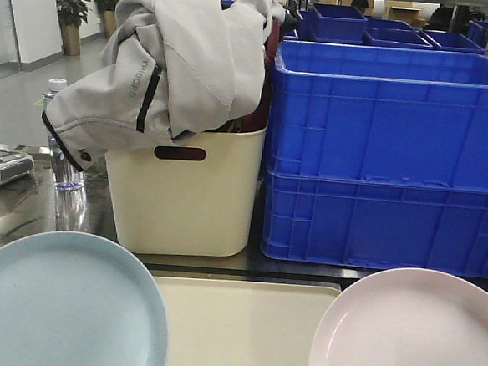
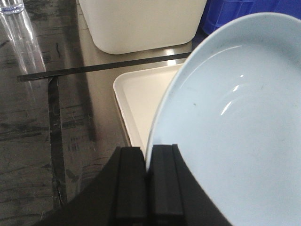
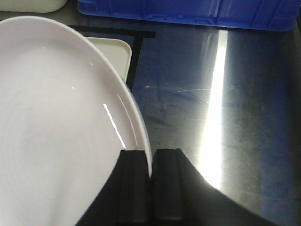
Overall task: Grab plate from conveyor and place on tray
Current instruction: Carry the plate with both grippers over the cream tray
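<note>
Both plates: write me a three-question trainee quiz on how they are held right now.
1. True or false: the left pincer is shut on the rim of the light blue plate.
2. Pick one: in the front view, what shows between the two plates? A the tray; B a towel; C a third plate.
3. Fill in: the pink plate is clamped at its rim by the ___ pincer.

Key: 1 true. 2 A. 3 right; the right pincer has its fingers closed on the rim.
</note>
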You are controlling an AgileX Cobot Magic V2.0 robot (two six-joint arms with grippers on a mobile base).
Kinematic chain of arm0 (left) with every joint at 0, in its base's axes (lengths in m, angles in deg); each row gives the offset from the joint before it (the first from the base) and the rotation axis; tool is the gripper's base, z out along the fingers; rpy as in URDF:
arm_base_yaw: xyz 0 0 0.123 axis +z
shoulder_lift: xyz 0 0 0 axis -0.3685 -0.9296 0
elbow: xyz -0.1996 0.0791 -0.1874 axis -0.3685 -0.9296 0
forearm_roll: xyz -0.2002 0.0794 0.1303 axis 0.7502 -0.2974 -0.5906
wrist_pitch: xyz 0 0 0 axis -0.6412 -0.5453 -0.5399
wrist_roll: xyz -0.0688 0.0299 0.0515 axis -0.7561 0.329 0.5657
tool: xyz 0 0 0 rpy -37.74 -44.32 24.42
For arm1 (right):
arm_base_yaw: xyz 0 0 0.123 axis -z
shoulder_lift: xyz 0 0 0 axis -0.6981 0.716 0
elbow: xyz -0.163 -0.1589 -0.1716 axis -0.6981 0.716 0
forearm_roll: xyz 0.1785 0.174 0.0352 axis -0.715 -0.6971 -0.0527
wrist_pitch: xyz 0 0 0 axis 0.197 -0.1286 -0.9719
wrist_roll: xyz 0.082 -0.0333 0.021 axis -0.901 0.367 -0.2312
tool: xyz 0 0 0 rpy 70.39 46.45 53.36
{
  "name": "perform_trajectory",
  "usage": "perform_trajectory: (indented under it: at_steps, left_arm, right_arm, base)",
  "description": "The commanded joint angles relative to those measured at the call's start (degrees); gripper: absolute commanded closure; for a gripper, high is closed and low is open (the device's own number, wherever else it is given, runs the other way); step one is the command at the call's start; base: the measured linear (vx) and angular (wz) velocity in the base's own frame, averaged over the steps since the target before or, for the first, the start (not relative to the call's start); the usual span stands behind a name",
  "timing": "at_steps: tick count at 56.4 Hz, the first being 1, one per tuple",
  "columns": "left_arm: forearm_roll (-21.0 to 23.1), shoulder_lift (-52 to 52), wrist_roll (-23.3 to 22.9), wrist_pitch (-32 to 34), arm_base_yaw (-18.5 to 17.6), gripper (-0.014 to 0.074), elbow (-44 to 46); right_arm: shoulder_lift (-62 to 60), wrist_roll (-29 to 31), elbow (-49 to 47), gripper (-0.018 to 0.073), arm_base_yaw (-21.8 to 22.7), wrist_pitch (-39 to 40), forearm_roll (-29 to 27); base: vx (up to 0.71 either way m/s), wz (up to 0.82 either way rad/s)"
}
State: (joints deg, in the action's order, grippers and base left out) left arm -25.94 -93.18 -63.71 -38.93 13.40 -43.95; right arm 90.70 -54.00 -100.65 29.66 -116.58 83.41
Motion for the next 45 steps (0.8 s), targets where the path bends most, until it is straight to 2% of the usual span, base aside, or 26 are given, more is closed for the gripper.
perform_trajectory:
  at_steps: [1, 35, 41, 45]
  left_arm:
    - [1.29, 0.36, -0.53, 4.84, -0.29, 0.0602, 1.74]
    - [1.88, -1.08, -0.53, 5.86, -0.29, 0.0602, 1.74]
    - [4.42, -5.22, 0.69, 7.28, -0.35, 0.0602, 1.93]
    - [8.66, -8.79, 3.67, 9.34, -0.35, 0.0602, 2.51]
  right_arm:
    - [-0.33, 0.27, -1.72, 0.0568, 0.36, 4.08, 0.70]
    - [-0.42, -0.91, -1.88, 0.0568, 0.36, 9.35, 0.66]
    - [-0.88, -5.35, -3.35, 0.0568, 0.36, 9.75, 0.92]
    - [-1.23, -6.66, -4.71, 0.0568, 0.36, 10.80, 1.00]
  base:
    - [0.00, 0.00]
    - [0.00, 0.00]
    - [0.00, 0.00]
    - [0.00, 0.00]
